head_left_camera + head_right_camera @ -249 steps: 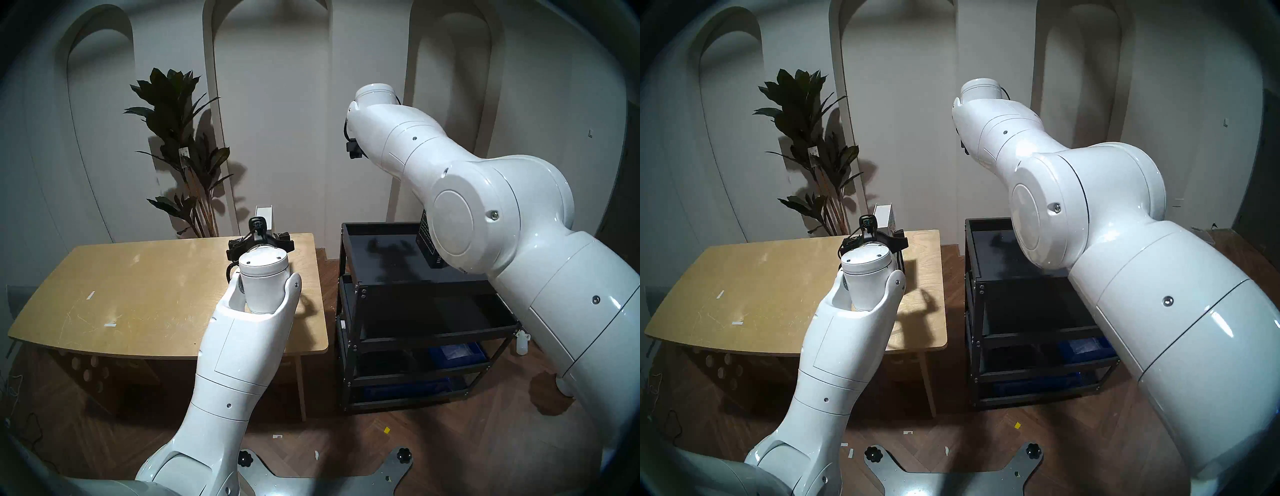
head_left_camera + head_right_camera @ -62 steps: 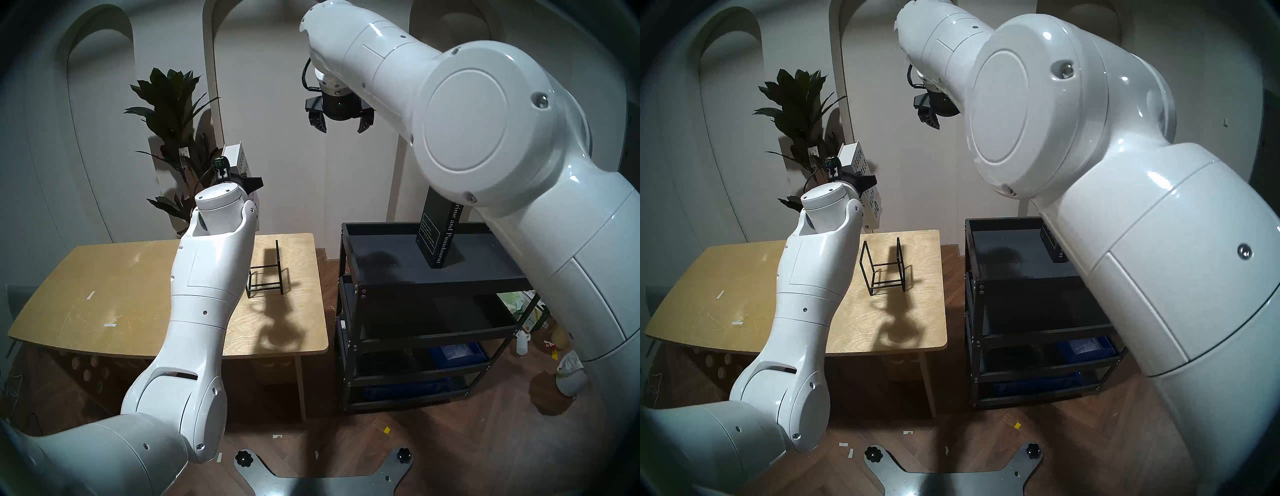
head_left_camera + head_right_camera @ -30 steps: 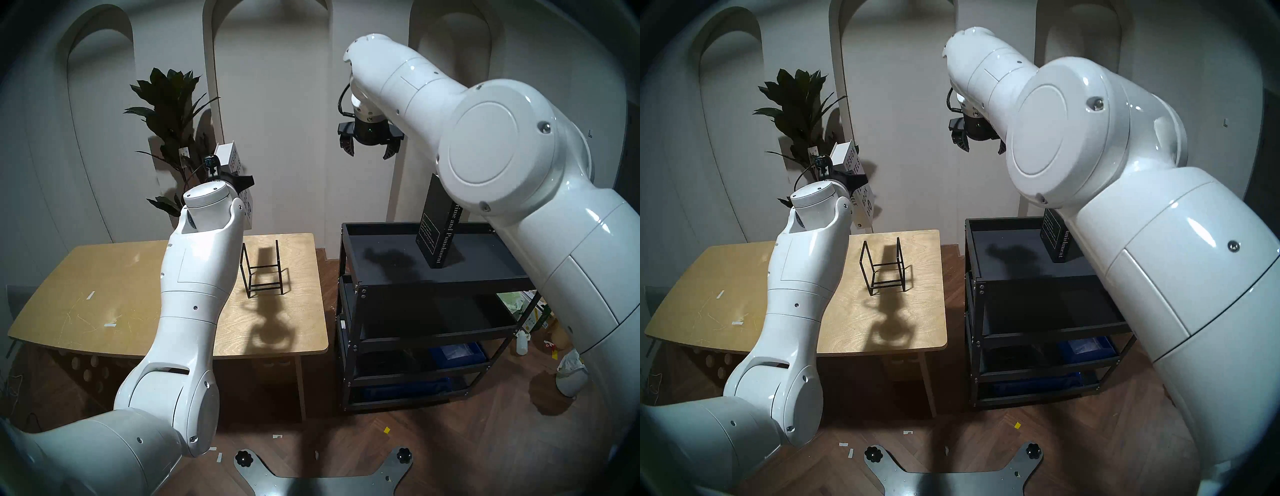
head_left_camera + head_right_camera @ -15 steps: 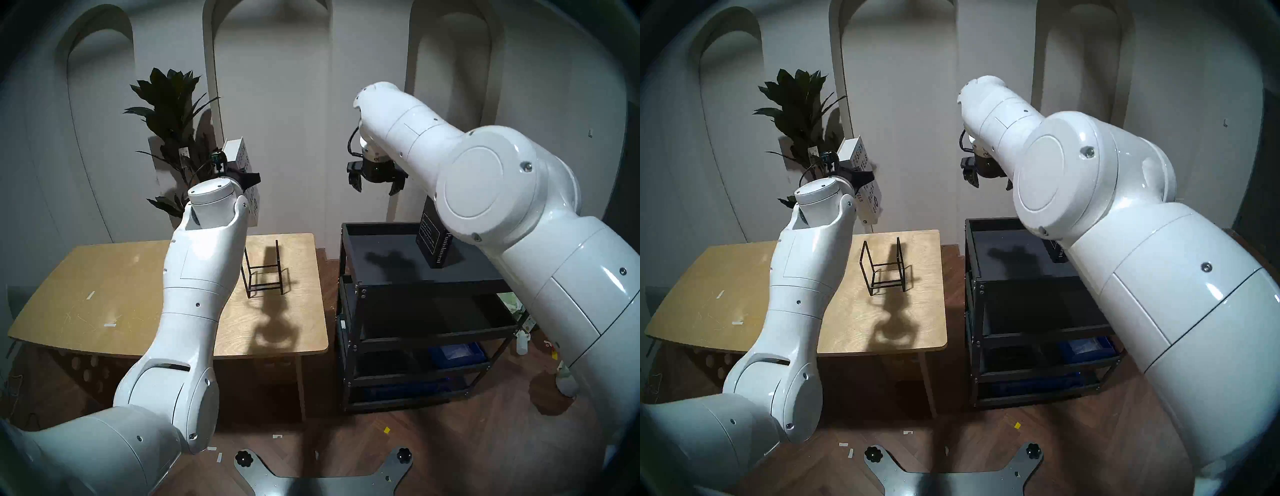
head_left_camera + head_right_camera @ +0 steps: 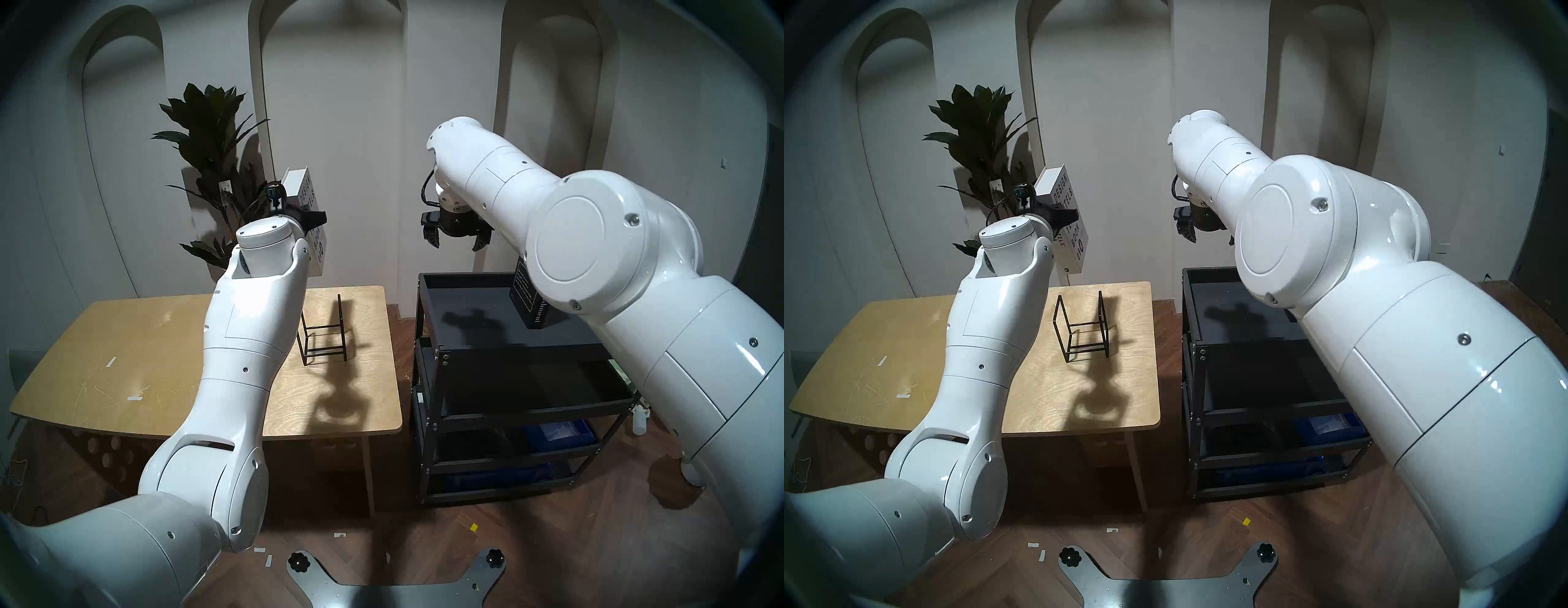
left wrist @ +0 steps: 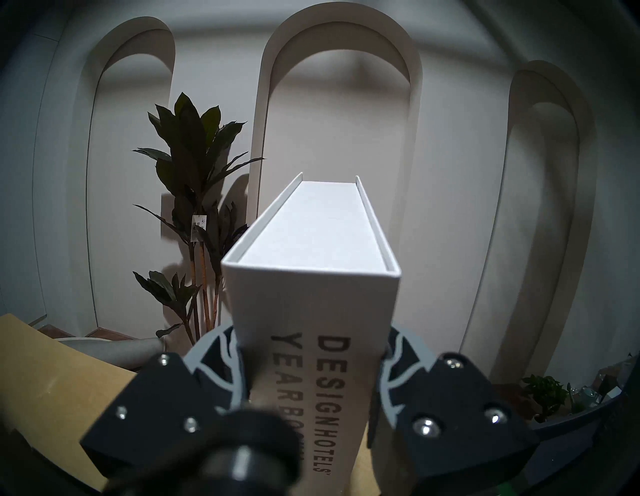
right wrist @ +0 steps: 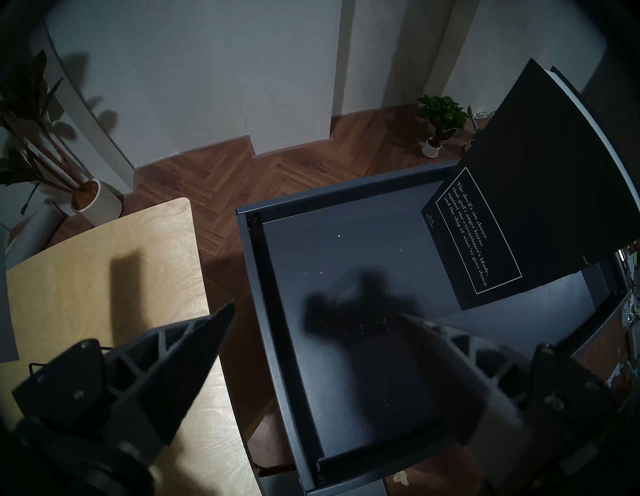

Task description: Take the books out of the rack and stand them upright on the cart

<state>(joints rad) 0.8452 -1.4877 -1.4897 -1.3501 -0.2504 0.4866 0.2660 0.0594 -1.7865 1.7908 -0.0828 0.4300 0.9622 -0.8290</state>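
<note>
With the left gripper (image 6: 311, 374) clamped on the white book (image 6: 311, 277) high above the table at ten o'clock and the right gripper (image 5: 456, 244) spread empty over the cart (image 5: 428, 297), I'd worry the carried book clips the dark book (image 5: 528, 303) standing at two o'clock, toppling it.

Desk (image 5: 140, 339): pale plywood, grain showing, matt, scuffed with fine scratches. Rack (image 5: 324, 335): thin black wire, matt. Cart (image 5: 466, 305): black painted metal, dull, dust-specked tray. White book (image 6: 311, 294): matt board cover, smooth. Dark book (image 7: 540, 194): matt black cover, white print. Arm shells (image 5: 250, 339): glossy white plastic. Floor (image 5: 551, 552): brown herringbone wood.
</note>
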